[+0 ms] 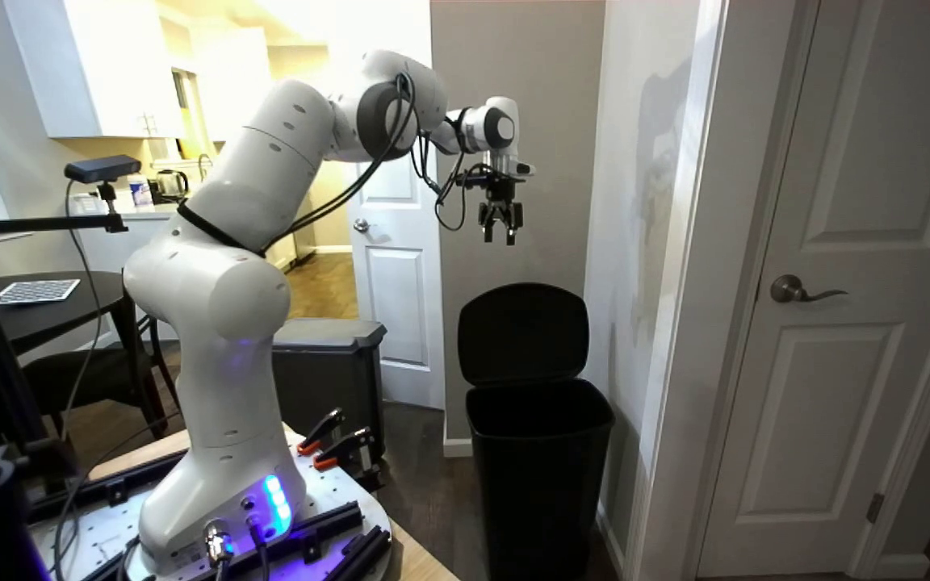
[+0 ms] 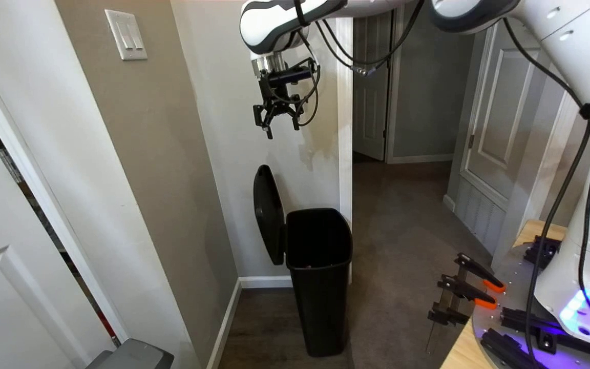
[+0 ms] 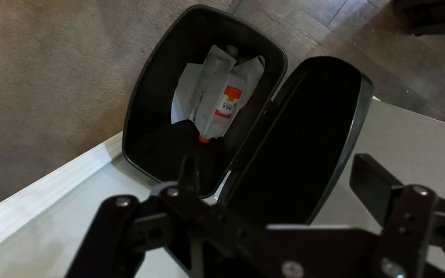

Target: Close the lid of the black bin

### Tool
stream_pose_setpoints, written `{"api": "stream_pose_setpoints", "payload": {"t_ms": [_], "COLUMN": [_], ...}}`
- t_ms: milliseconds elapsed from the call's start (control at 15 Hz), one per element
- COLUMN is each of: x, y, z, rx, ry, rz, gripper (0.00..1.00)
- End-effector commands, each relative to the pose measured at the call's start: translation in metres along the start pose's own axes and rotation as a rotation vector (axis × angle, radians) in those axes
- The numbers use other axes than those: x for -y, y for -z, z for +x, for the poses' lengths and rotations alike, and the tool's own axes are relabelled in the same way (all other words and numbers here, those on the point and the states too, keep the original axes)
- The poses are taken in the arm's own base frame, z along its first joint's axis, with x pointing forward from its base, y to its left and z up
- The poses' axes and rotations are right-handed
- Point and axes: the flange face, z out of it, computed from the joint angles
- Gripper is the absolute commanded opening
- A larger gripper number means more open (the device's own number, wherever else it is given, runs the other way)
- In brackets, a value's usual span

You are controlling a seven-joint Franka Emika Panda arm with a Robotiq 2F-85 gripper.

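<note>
The black bin (image 1: 542,492) stands on the floor near the wall; it also shows in an exterior view (image 2: 320,312) and the wrist view (image 3: 149,96). Its lid (image 1: 523,335) is flipped up, standing steeply from the hinge side and leaning back slightly, as an exterior view (image 2: 268,215) shows. In the wrist view the lid (image 3: 296,143) lies beside the opening. My gripper (image 1: 500,236) is open and empty, pointing down, above the raised lid and apart from it, also in an exterior view (image 2: 282,130). In the wrist view the fingers (image 3: 276,166) are wide apart.
Inside the bin lie a milk bottle (image 3: 222,104) and white paper-like pieces. Walls stand close behind and beside the bin. A grey box-like object (image 1: 328,379) stands near the white door. The robot's base table carries clamps (image 2: 466,287) at its edge.
</note>
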Motion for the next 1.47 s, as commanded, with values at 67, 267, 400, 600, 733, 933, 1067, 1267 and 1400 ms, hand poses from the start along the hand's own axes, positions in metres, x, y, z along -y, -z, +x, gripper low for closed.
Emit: {"api": "stream_pose_setpoints", "payload": {"t_ms": [67, 267, 400, 600, 733, 933, 1067, 1267, 1400], "x": [0.021, 0.032, 0.040, 0.050, 0.046, 0.046, 0.046, 0.047, 0.049], "y": [-0.025, -0.042, -0.054, -0.068, -0.070, -0.072, -0.071, -0.074, -0.080], "z": [0.030, 0.039, 0.042, 0.045, 0.046, 0.046, 0.046, 0.047, 0.049], "rx": [0.011, 0.014, 0.021, 0.017, 0.008, 0.009, 0.008, 0.007, -0.004], "ry": [-0.058, -0.086, -0.090, -0.103, -0.073, -0.074, -0.074, -0.086, -0.138], "rz": [0.054, 0.074, 0.092, 0.108, 0.086, 0.086, 0.086, 0.089, 0.077], "gripper": [1.00, 1.00, 1.00, 1.00, 1.00, 1.00, 1.00, 1.00, 1.00]}}
